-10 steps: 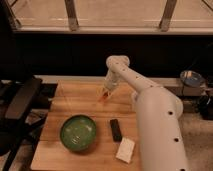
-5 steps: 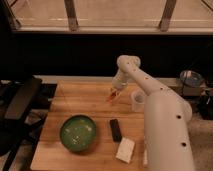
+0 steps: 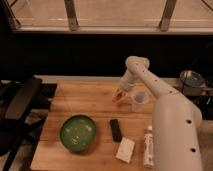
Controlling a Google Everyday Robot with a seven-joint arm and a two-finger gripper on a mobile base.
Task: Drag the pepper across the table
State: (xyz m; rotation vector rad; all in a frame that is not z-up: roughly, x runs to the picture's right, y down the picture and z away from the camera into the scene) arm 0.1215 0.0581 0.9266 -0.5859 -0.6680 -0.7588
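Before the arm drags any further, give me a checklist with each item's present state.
1. Gripper at the pepper, far side of the table: ok.
2. Grip on the pepper: ok; the fingers are closed on it.
3. Pepper low at the table surface: ok, though contact cannot be confirmed.
4. Clear cup stands close to the right of the pepper: not ok for a drag that way.
5. Path to the left along the far edge: ok, bare wood.
6. Green bowl, black bar, white block and white bottle lie toward the near edge, apart from the pepper: ok.
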